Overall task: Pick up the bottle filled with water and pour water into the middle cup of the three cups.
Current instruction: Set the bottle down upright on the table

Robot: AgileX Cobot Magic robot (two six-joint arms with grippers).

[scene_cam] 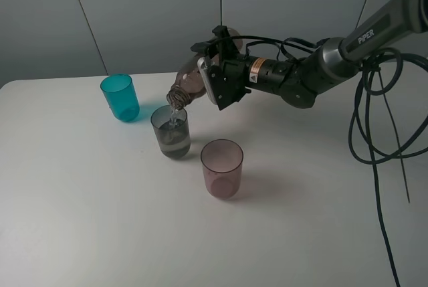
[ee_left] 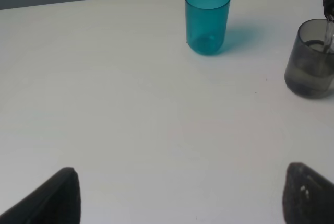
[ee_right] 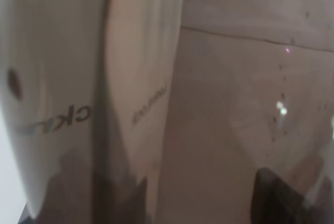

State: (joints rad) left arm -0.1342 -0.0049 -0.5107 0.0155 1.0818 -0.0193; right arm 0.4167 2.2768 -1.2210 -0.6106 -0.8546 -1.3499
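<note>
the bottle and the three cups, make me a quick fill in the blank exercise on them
1. The right pincer holds the bottle tilted, its mouth above the middle cup, whose colour is smoky ____.
2. The teal cup and the pinkish cup hold ____ water.
3. The left pincer stands ____, with nothing in it.
Missing words: grey; no; open

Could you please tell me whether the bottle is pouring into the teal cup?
No, the tilted bottle has its mouth over the smoky grey cup, which holds water, while the teal cup stands apart.
</note>
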